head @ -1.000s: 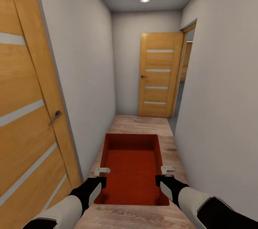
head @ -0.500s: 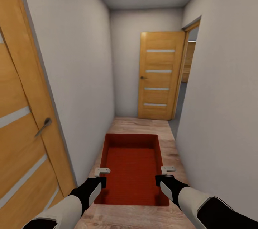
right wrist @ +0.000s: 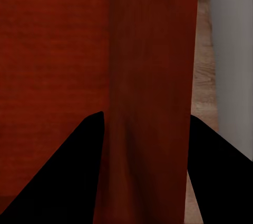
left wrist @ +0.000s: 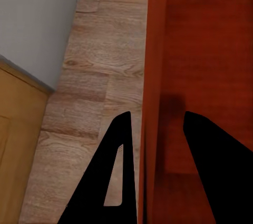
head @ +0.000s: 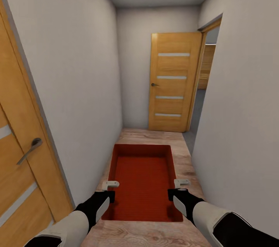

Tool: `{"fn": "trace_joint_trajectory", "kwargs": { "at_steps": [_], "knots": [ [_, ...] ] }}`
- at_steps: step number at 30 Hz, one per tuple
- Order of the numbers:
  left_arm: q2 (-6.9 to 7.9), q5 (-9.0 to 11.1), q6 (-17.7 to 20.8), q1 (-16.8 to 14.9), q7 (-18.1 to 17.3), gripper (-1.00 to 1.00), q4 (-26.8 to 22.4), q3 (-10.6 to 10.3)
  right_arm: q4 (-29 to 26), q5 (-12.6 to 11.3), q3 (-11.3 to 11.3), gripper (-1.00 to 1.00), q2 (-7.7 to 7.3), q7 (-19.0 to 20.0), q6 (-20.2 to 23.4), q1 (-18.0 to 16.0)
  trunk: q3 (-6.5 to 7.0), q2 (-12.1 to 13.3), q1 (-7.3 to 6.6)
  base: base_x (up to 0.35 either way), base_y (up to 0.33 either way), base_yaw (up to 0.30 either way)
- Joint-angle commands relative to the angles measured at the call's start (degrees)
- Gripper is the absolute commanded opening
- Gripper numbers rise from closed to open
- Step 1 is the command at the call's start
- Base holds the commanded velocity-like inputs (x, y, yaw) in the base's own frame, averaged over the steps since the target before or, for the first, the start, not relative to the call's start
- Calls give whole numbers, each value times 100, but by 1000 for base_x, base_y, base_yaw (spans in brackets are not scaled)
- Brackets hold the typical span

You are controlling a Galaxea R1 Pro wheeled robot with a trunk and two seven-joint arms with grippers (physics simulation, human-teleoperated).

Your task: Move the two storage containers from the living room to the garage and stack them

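Observation:
One orange-red storage container (head: pixel 143 185) hangs level in front of me above light wood planks, open side up and empty. My left gripper (head: pixel 110 185) is shut on its left wall and my right gripper (head: pixel 181 182) on its right wall. In the left wrist view the left gripper (left wrist: pixel 156 114) has its fingers on either side of the thin red wall (left wrist: pixel 155 50). The right wrist view shows the right gripper (right wrist: pixel 146 114) straddling the other wall (right wrist: pixel 153 39). I am in a narrow corridor; the living room and the garage are out of view.
A wooden door (head: pixel 19 154) with a lever handle stands close on my left. At the corridor's end is an open slatted door (head: pixel 174 80), with an open doorway (head: pixel 207 72) beside it on the right. Grey walls hem in both sides of the plank floor (head: pixel 155 136).
The view has advanced along the corridor: the left door has slid toward the picture's edge and the far door looms larger. The container and both grippers keep their places in view.

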Motion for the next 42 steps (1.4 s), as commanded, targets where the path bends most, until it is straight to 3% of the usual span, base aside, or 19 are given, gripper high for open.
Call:
{"fn": "trace_joint_trajectory", "kwargs": {
  "at_steps": [1, 10, 19, 42],
  "knots": [
    [-2, -46, 45, -1, 33, -100, 8, 120, -16, 57, 489, -100, -2, -276, -311, 2, -2, -4, 5, 322, 0, 0],
    [-2, -46, 45, -1, 33, -100, 10, 122, -16, 57, 489, -100, 4, -276, -309, 3, -2, -4, 5, 322, 0, -11],
    [-2, -46, 45, -1, 33, -100, 5, 123, -16, 57, 489, -100, 1, -276, -308, 1, -2, -4, 5, 322, 0, -205],
    [-2, -46, 45, -1, 33, -100, 4, 123, -16, 66, 489, -100, 6, -276, -308, 2, -2, -4, 5, 322, 0, -6]
  ]
}}
